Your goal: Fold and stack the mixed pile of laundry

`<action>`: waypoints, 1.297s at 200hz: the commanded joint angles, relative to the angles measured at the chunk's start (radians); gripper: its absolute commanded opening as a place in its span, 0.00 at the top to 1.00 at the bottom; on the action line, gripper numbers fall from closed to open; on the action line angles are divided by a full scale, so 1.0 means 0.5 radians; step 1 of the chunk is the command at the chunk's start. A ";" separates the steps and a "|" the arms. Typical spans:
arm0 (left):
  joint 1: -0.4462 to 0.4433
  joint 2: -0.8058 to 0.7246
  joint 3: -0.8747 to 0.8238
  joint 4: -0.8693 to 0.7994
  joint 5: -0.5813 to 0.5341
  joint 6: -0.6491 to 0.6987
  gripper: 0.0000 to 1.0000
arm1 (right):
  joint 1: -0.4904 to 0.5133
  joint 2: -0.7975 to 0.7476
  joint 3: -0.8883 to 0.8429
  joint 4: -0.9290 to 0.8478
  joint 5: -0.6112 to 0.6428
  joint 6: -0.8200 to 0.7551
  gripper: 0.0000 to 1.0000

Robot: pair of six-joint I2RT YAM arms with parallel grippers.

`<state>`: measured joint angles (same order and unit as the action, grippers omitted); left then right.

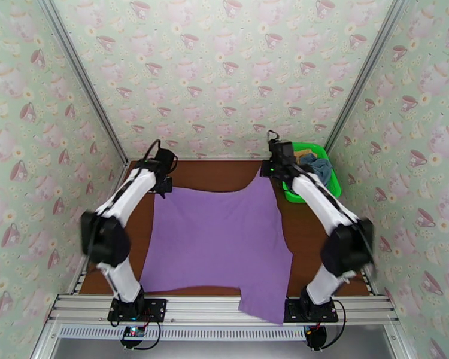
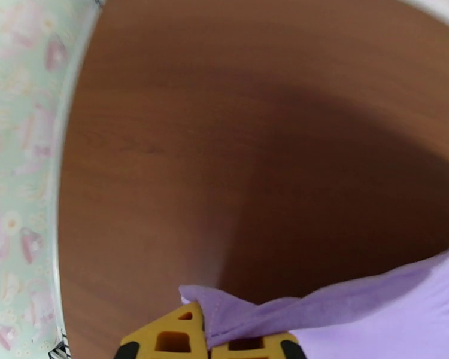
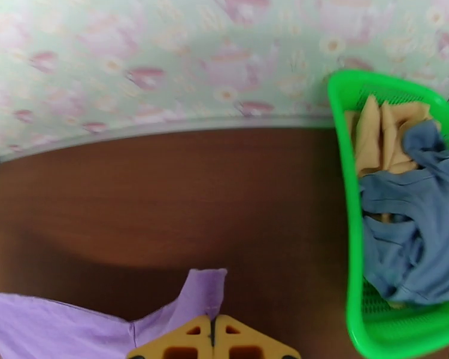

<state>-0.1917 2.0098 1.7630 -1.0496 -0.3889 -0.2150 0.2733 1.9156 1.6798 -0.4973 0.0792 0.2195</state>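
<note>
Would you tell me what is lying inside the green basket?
A blue-grey garment partly covers a tan-yellow garment in the green basket; whatever lies beneath them is hidden.

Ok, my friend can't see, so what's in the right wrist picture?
The right gripper is shut on a corner of the lilac purple garment over a brown table. At the right, a green basket holds the slate blue-grey garment and the tan-yellow garment; teacup wallpaper is behind.
</note>
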 commanded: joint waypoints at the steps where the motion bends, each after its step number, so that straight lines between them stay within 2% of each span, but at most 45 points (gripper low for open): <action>1: 0.054 0.377 0.389 0.008 -0.088 0.053 1.00 | -0.011 0.412 0.416 0.165 0.144 -0.011 1.00; 33: 0.129 0.918 1.036 -0.175 -0.125 0.126 1.00 | -0.010 0.985 1.065 0.021 0.274 -0.031 1.00; 61: 0.172 1.241 1.490 -0.300 -0.095 0.175 1.00 | -0.022 1.337 1.531 -0.108 0.329 -0.041 1.00; 80: 0.197 1.348 1.616 -0.313 -0.077 0.183 1.00 | -0.034 1.490 1.712 -0.166 0.363 -0.003 1.00; 105: 0.231 1.370 1.595 -0.258 -0.043 0.178 1.00 | -0.061 1.549 1.733 -0.150 0.393 0.065 1.00; 113: 0.239 1.372 1.590 -0.251 -0.026 0.178 0.91 | -0.069 1.555 1.733 -0.150 0.390 0.075 1.00; 125: 0.256 1.371 1.585 -0.245 0.008 0.177 0.62 | -0.081 1.552 1.733 -0.162 0.375 0.091 1.00; 138: 0.265 1.362 1.588 -0.240 0.050 0.174 0.40 | -0.095 1.527 1.730 -0.195 0.320 0.111 0.68; 147: 0.266 1.340 1.591 -0.248 0.070 0.168 0.22 | -0.106 1.487 1.709 -0.209 0.252 0.123 0.51; 155: 0.267 1.304 1.589 -0.242 0.098 0.161 0.15 | -0.112 1.427 1.679 -0.222 0.212 0.131 0.41; 167: 0.264 1.212 1.577 -0.231 0.129 0.142 0.08 | -0.114 1.300 1.579 -0.218 0.188 0.119 0.31; 192: 0.251 0.858 1.458 -0.189 0.131 0.095 0.03 | -0.114 0.871 1.215 -0.153 0.117 0.049 0.21; 212: 0.242 0.425 1.145 -0.167 0.111 0.007 0.03 | -0.111 0.412 0.772 -0.084 0.016 -0.003 0.16; 225: 0.244 0.123 0.870 -0.225 0.116 -0.110 0.05 | -0.111 0.063 0.454 -0.071 -0.086 -0.015 0.14; 237: 0.239 -0.158 0.560 -0.305 0.164 -0.237 0.12 | -0.109 -0.261 0.145 -0.074 -0.190 -0.010 0.14; 259: 0.242 -0.726 -0.256 -0.208 0.478 -0.428 0.28 | -0.092 -0.846 -0.430 -0.079 -0.321 0.047 0.13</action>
<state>-0.0692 1.8648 1.9636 -1.1255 -0.3023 -0.2947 0.2161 1.7538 1.7149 -0.5301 0.0353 0.2310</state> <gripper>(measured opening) 0.772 0.855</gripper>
